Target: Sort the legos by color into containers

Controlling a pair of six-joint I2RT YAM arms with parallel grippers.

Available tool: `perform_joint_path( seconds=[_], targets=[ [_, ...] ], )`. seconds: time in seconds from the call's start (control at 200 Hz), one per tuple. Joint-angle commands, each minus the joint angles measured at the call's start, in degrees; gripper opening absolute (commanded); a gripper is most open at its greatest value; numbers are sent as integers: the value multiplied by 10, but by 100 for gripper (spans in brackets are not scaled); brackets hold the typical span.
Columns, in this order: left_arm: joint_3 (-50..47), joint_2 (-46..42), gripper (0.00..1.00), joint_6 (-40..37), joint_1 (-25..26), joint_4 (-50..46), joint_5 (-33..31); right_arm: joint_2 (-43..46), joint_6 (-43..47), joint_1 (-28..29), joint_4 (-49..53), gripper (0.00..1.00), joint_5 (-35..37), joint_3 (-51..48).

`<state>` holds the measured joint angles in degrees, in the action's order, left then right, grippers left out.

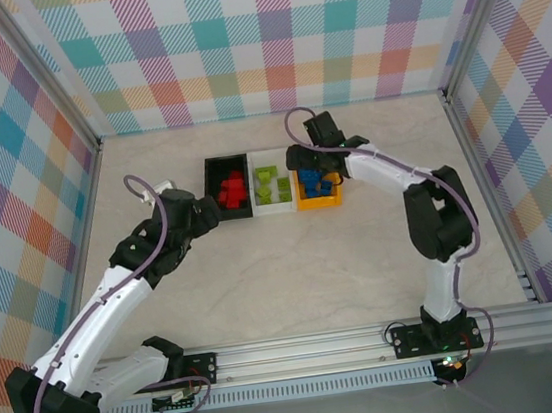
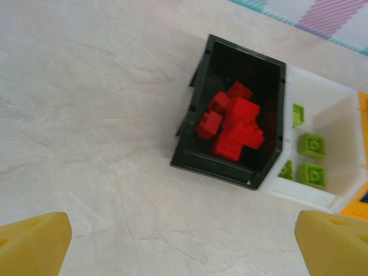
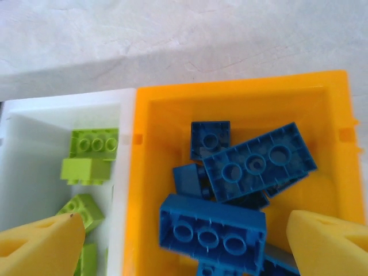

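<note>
Three containers stand side by side at the table's middle back. The black bin (image 1: 210,189) (image 2: 218,167) holds red legos (image 1: 233,190) (image 2: 236,123). Beside it, the white bin (image 1: 274,205) (image 3: 57,106) holds lime green legos (image 1: 271,182) (image 3: 94,144). The orange-yellow bin (image 1: 317,202) (image 3: 230,98) holds several blue legos (image 3: 256,161). My right gripper (image 1: 316,166) (image 3: 184,230) hangs open over the orange-yellow bin, its yellow fingertips wide apart and touching no brick. My left gripper (image 1: 206,210) (image 2: 184,253) is open over bare table, just left of the black bin.
The table (image 1: 293,265) is pale marble-patterned, walled by checked panels on three sides. A metal rail (image 1: 304,349) with both arm bases runs along the near edge.
</note>
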<state>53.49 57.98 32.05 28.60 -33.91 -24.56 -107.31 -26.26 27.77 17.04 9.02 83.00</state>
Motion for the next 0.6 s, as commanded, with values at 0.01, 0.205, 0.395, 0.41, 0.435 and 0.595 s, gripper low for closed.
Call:
perform_joint_path(
  seconds=[0.01,0.205,0.395,0.41,0.435,0.595],
  targets=[
    [-23,-26,100,-20,-15,52,-88,123,-3,0,-90,94,7,-68],
    [-93,-8,100,-151,-65,256,-74,234,-24,0,-160,100,82,-187],
    [-134,102,100,-238,-156,375,0,291,-50,0,-174,100,135,-257],
    [-139,106,100,-247,-160,388,0,293,-49,0,-169,100,139,-257],
    [-156,111,100,-259,-167,409,-2,298,-51,0,-162,100,147,-258],
    [-229,158,100,-290,-220,540,21,328,-29,-10,-171,100,152,-285]
  ],
)
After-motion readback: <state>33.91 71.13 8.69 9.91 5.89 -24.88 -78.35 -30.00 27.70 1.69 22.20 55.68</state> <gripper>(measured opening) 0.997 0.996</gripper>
